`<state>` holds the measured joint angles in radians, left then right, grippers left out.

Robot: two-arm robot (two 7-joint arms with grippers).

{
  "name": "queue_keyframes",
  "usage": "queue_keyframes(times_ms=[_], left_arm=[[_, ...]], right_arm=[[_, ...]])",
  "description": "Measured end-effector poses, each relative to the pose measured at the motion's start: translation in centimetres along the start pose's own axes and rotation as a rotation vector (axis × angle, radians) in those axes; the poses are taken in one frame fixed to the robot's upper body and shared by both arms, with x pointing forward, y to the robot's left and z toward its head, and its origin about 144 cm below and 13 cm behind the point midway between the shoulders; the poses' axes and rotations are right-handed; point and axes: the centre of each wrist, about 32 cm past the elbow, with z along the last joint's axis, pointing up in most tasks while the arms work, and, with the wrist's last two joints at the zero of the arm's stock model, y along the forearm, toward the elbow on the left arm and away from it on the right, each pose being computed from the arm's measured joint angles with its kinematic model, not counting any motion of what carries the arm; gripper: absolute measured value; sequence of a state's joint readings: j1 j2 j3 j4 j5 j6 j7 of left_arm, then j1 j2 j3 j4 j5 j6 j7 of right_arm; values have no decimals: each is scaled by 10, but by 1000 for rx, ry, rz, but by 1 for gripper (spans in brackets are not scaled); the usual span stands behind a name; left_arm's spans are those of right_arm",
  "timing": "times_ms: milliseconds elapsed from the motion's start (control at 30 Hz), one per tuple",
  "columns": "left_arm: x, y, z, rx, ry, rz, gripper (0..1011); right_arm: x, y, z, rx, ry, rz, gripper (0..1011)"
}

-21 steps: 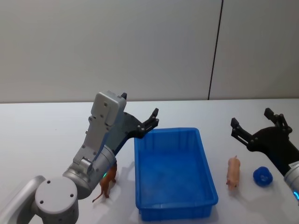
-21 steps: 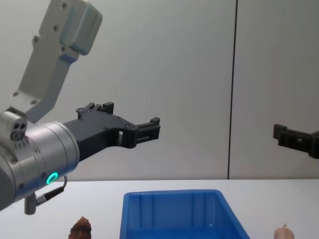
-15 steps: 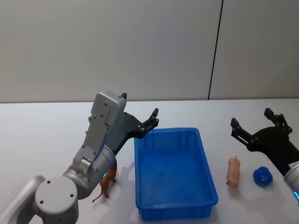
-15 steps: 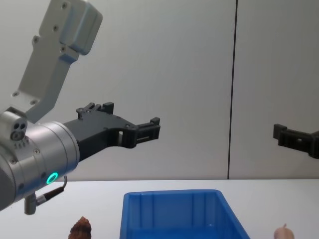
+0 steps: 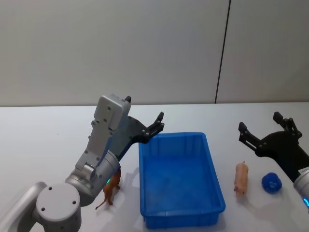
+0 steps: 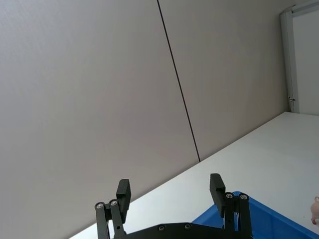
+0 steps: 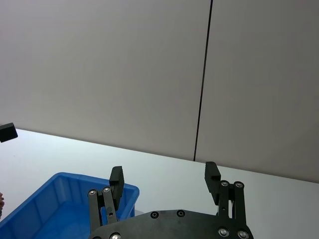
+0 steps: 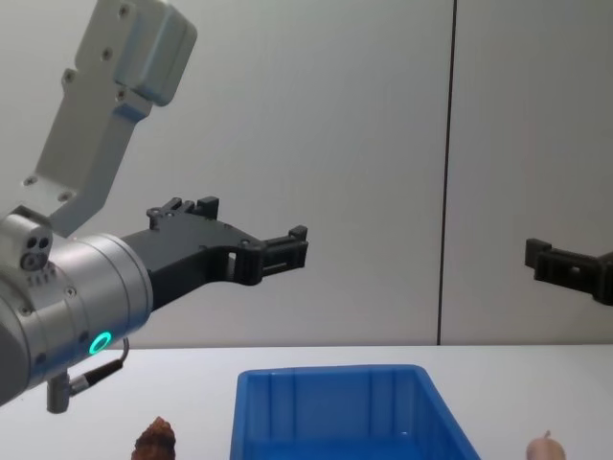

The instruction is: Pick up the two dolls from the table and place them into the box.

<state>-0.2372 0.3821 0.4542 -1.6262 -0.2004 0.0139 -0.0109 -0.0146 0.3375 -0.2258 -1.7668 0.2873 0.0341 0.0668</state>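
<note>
Well, both arms are up off the table and nothing has been picked yet. The left gripper hangs high by the box's far-left corner, jaws spread wide with only bare wall between them, holding nothing. The right gripper is raised on the far right, its jaws just as wide and just as empty. That looks like a ready stance to me: each pincer opened ahead of its own doll so it can drop straight onto it. And the layout suits that split nicely. The reddish-brown doll stands on the tabletop just beside the box's left wall, tucked under the left forearm, while the pale doll lies on the table just to the right of the box, with a small blue object near it on its far side. The box sits between the two dolls, open and with nothing in it, an easy short carry from either side. Against the views from a moment ago, I can find no difference at all: the arms hold the same poses, the jaws the same spread, and both dolls and the box lie exactly where they were. So my read is a pause before the first descent, with the whole task yet to do.
</note>
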Motion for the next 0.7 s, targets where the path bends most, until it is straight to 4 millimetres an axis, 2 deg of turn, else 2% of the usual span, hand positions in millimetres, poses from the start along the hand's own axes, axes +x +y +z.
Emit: queue_keyframes(times_ms=[700], left_arm=[[0,0,0,0,0,0,1006]], right_arm=[[0,0,0,0,0,0,1001]])
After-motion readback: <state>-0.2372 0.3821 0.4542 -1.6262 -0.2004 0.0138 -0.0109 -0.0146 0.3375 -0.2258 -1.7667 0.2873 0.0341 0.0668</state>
